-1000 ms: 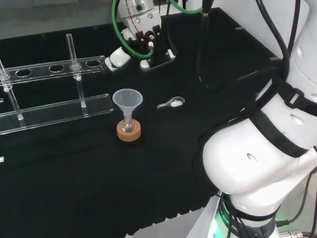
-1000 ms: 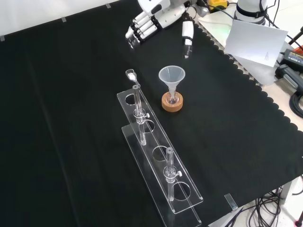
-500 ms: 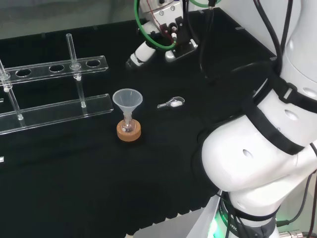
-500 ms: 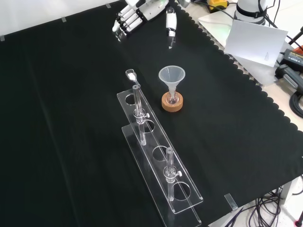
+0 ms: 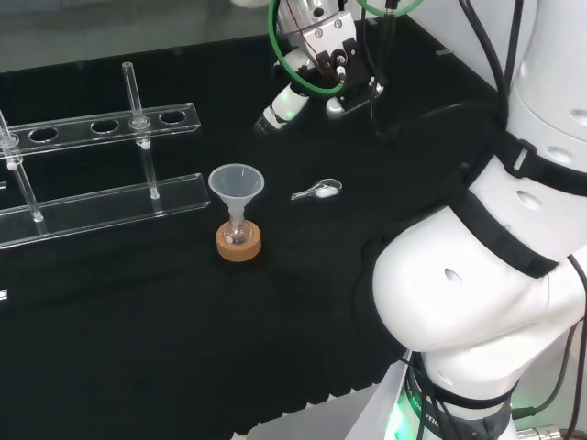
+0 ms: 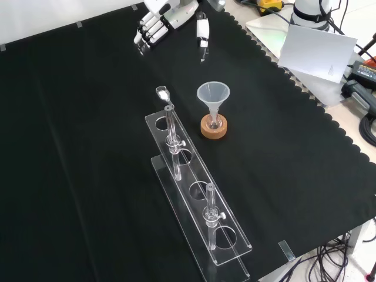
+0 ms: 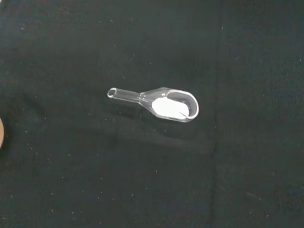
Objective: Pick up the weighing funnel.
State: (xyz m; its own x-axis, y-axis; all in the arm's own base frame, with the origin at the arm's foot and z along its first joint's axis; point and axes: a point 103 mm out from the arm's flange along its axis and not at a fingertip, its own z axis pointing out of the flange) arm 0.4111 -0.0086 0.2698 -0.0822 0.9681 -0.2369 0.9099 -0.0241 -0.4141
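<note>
Black cloth covers the tabletop, with cables and a sheet of paper past its scalloped edge in the front view. The hand (image 6: 167,12) hangs in the air beyond the funnel (image 6: 212,94). Its fingers (image 6: 147,32) are straight and spread away from the thumb (image 6: 202,32), and it holds nothing.

The weighing funnel (image 6: 161,92) lies flat on the cloth, left of the funnel in the front view and right of it in the head view (image 5: 318,191). It is well apart from the hand and untouched. In the wrist view it sits near the middle (image 7: 164,103), with white powder in its scoop end and its short stem pointing toward the funnel's cork ring (image 6: 213,128). A clear rack (image 6: 194,194) stands on the near side of the funnel in the front view.

The piece looks like thin clear glass, so it is probably light, stiff, smooth and easy to chip. Because it lies low on the cloth, little of it offers a hold. A pinch across the sides of the scoop, close to where the stem begins, seems the best hold. It should be kept level so the powder stays in.

Compared with a second ago, the hand has swung across: leftward in the front view, rightward in the head view. That brings it more nearly in line with the weighing funnel. The weighing funnel, funnel and rack have not moved.
</note>
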